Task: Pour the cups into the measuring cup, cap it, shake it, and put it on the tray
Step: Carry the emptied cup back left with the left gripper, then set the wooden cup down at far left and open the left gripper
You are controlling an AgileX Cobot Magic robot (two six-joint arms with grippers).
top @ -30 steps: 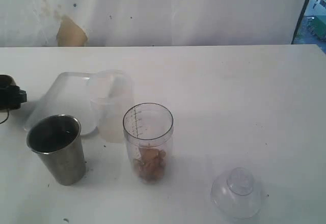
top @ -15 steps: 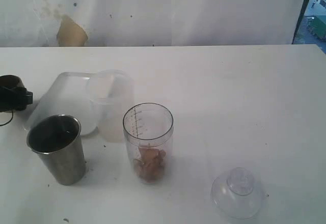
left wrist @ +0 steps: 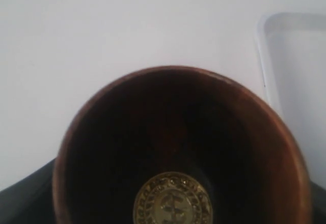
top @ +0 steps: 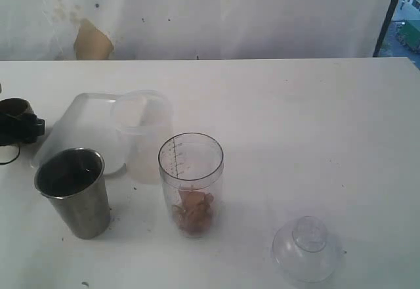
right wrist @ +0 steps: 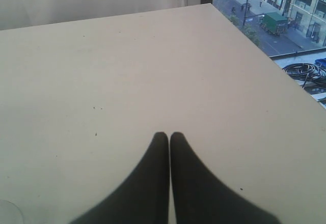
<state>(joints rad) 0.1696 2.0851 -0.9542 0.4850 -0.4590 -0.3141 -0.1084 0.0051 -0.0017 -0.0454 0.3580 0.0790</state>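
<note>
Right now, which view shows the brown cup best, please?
Left wrist view: the brown cup fills it, interior visible. The exterior view shows it small at the left edge; the right wrist view misses it.

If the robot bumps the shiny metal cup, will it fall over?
It might. The steel cup is tall and narrower at its base than at its rim, so a push up high could tip it. Its smooth, shiny side also looks slippery to grip.
</note>
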